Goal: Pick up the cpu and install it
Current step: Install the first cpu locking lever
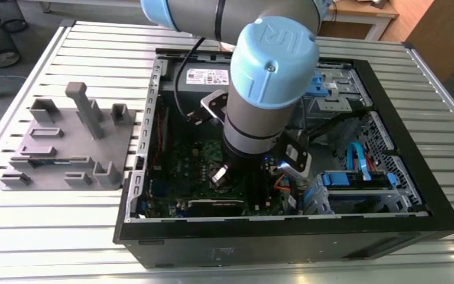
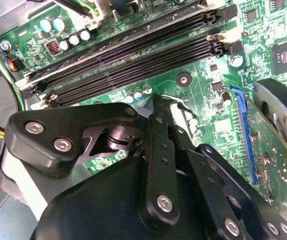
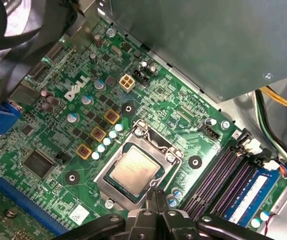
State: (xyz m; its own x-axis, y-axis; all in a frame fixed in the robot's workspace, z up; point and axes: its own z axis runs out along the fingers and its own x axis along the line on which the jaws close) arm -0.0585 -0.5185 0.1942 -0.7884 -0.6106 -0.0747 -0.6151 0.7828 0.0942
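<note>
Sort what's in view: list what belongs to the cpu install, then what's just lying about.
Belongs to the job:
- cpu, sitting in the socket frame
- end effector, just beside the socket
- motherboard in the computer case

Just lying about:
- grey fixture plate on the slatted table
- memory slots
- blue drive bracket

A slatted metal desk [image 1: 69, 236] is standing on grey floor [image 1: 22, 35]; wooden furniture [image 1: 432, 29] is sitting far right.

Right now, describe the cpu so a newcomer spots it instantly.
Inside the open computer case, find the green motherboard. Near its middle sits a silver socket frame; the cpu lies within it, a flat, shiny square, unlike the long black memory slots beside it.
</note>
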